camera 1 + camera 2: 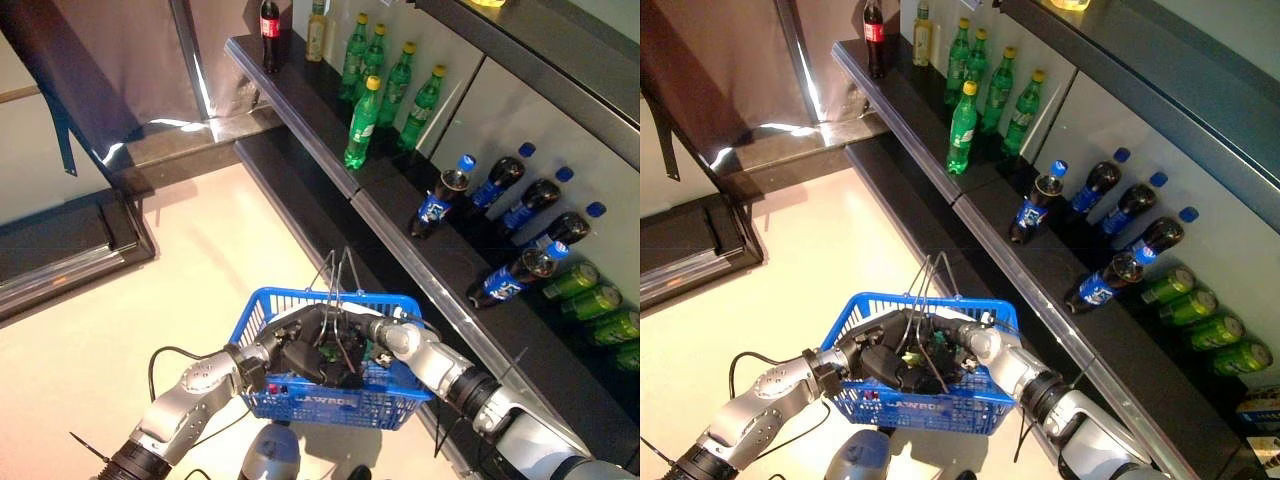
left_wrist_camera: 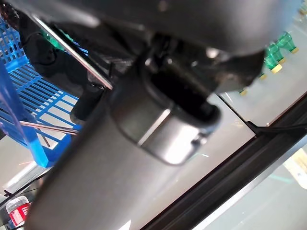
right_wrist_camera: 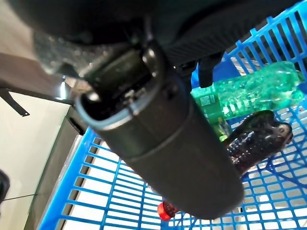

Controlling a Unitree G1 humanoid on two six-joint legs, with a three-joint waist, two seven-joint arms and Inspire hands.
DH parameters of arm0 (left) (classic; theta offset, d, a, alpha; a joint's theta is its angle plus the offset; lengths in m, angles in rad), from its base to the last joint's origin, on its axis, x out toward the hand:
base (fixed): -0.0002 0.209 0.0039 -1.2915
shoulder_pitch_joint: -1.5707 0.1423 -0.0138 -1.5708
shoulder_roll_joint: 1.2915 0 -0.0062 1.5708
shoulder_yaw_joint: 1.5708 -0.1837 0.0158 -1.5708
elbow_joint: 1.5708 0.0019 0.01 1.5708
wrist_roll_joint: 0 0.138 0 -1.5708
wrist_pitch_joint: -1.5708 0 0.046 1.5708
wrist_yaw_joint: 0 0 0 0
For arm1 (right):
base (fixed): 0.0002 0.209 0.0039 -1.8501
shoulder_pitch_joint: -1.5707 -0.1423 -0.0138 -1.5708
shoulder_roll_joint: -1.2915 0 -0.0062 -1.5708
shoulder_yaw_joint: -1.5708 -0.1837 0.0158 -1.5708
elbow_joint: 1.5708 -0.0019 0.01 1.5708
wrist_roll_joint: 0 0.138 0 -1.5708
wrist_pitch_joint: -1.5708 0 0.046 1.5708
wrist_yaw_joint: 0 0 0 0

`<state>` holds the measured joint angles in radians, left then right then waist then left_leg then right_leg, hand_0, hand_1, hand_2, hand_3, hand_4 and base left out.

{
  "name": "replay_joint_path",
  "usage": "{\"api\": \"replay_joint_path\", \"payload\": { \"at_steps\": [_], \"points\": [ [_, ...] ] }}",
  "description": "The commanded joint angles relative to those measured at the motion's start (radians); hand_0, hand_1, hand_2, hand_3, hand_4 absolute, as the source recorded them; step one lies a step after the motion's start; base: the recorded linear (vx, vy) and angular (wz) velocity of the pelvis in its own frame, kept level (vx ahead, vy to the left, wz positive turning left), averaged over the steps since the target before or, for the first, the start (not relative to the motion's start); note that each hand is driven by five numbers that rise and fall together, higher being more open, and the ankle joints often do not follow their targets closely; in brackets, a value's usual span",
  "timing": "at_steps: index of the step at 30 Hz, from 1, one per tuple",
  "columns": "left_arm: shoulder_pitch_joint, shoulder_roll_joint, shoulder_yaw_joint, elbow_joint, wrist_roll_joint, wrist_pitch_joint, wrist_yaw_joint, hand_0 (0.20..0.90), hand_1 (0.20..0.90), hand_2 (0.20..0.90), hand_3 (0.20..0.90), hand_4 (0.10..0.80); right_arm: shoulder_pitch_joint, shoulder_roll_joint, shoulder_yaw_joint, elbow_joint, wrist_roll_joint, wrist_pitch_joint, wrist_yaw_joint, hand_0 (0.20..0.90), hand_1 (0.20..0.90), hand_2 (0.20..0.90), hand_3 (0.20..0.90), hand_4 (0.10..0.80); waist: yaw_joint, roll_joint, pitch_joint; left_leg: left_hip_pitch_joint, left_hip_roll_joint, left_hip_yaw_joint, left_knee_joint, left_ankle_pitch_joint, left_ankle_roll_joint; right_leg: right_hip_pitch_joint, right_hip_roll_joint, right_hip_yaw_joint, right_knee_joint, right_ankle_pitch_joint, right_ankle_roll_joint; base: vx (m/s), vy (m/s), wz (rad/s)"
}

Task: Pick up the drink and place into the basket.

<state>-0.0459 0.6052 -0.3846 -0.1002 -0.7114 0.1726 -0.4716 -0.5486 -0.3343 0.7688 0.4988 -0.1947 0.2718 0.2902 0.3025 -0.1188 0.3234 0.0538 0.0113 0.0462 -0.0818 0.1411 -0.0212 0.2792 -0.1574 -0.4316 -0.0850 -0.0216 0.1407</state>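
The blue plastic basket (image 1: 262, 318) is shown at lower centre of the head views, its wire handles (image 1: 338, 272) raised; it is held below the shelf edge, presumably so bottles can be dropped straight in. Both hands are at it: the left hand (image 1: 300, 358) above it at the wire handles, from the lower left, the right hand (image 1: 352, 335) from the lower right. Whether their fingers are spread or closed cannot be told. In the right wrist view a green soda bottle (image 3: 249, 93) and a dark cola bottle (image 3: 254, 141) lie on the basket floor. Further bottles stand on the shelf (image 1: 300, 110) at upper right.
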Motion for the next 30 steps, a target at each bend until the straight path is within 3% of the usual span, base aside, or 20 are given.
{"api": "replay_joint_path", "payload": {
  "at_steps": [1, 11, 23, 30],
  "points": [
    [-0.262, -0.231, 0.01, -0.444, -0.209, -0.285, -0.193, 0.3, 0.3, 0.3, 0.2, 0.1, -0.099, 0.028, 0.045, 0.039, -0.006, -0.044, -0.029, 0.9, 0.9, 0.9, 0.9, 0.8, 0.007, 0.0, -0.219, 0.092, 0.046, 0.027, 0.021, -0.155, -0.054, -0.068, 0.013, 0.033, -0.002, 0.062, -0.01, 0.0, 0.0, 0.0],
    [-0.232, -0.224, 0.064, -0.433, -0.197, -0.303, -0.097, 0.3, 0.3, 0.3, 0.2, 0.1, -0.028, -0.027, -0.008, -0.064, 0.022, -0.048, -0.102, 0.9, 0.9, 0.9, 0.9, 0.8, -0.024, 0.007, -0.212, 0.098, 0.045, 0.032, 0.022, -0.16, -0.051, -0.075, 0.012, 0.057, -0.002, 0.066, -0.006, 0.001, 0.003, -0.03],
    [-0.17, -0.2, 0.175, -0.368, -0.063, -0.373, 0.165, 0.3, 0.3, 0.3, 0.2, 0.1, 0.076, -0.14, -0.148, -0.307, 0.058, -0.077, -0.134, 0.9, 0.9, 0.9, 0.9, 0.8, -0.071, 0.004, -0.189, 0.107, 0.053, 0.068, 0.015, -0.166, -0.048, -0.091, 0.013, 0.09, -0.002, 0.068, 0.001, -0.015, 0.003, -0.13],
    [-0.151, -0.189, 0.196, -0.345, 0.004, -0.41, 0.262, 0.3, 0.3, 0.3, 0.2, 0.1, 0.12, -0.174, -0.209, -0.408, 0.101, -0.083, -0.167, 0.9, 0.9, 0.9, 0.9, 0.8, -0.085, 0.001, -0.182, 0.106, 0.055, 0.075, 0.018, -0.168, -0.046, -0.096, 0.015, 0.098, -0.002, 0.069, 0.002, -0.011, -0.005, -0.04]
  ]
}}
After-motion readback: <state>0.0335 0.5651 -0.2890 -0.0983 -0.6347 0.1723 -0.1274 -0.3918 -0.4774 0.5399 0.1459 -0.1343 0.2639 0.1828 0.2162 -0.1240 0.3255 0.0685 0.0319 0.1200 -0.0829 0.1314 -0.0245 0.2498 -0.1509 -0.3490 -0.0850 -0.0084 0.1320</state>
